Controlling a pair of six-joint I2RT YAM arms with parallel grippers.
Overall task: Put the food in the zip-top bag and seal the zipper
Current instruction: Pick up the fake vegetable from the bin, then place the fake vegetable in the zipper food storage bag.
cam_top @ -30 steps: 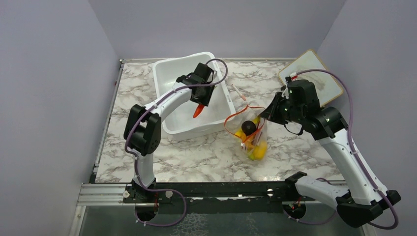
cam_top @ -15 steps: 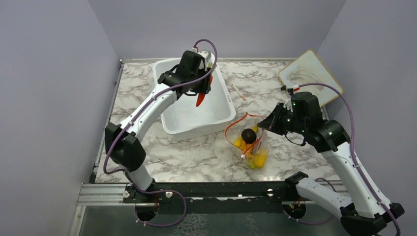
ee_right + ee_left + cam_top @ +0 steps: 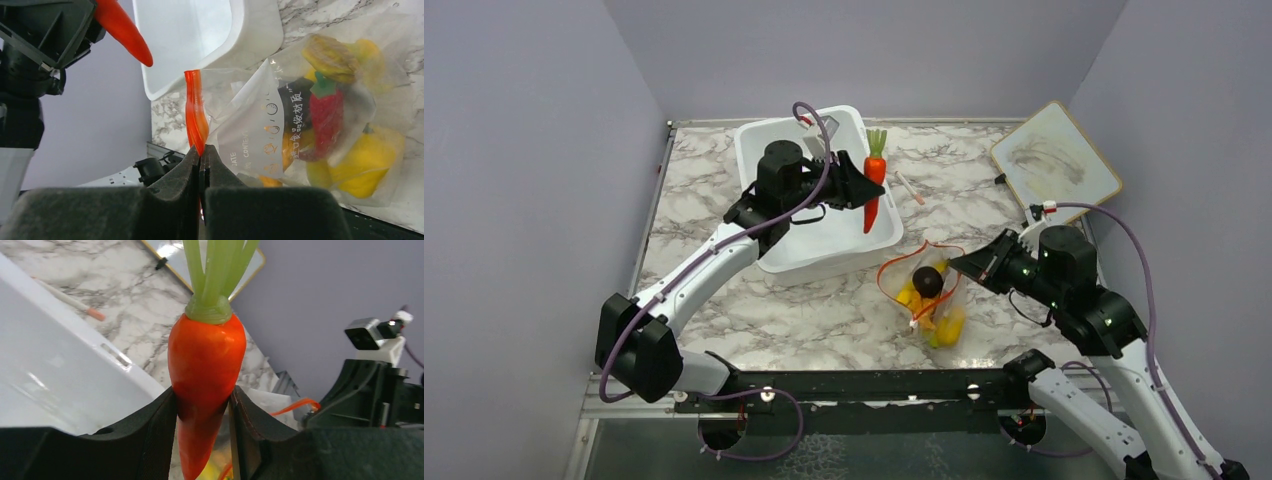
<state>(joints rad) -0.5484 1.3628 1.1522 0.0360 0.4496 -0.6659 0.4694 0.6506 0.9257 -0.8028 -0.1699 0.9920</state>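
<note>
Two claws, both clenched. Left gripper clamps orange toy carrot with green top, tip down, above right rim of white rectangular plastic tub. Right gripper pinches thin red-orange zipper strip of clear floppy zip-top bag. Bag rests on marble table just right of tub, with yellow, red and dark toy foods inside.
</note>
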